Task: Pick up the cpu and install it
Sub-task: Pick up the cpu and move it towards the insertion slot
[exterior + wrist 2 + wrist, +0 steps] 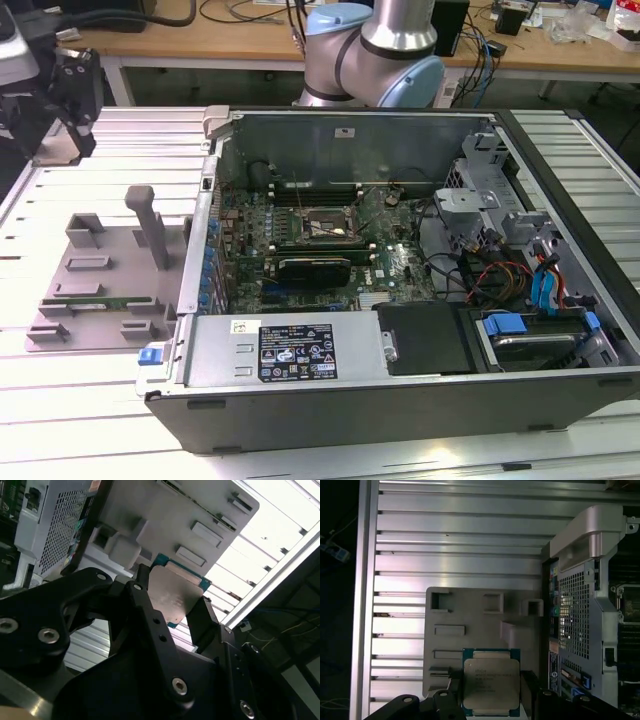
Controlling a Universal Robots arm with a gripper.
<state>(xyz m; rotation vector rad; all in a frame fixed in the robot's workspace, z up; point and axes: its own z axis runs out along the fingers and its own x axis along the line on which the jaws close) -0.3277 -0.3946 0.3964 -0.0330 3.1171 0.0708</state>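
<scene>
Silver-grey on top, the cpu (491, 680) is pinched by its sides in the black claw (491, 692). It hangs in the air over the grey tray (470, 610), close to one edge of it. The open computer case (580, 605) sits just beside the tray.
</scene>
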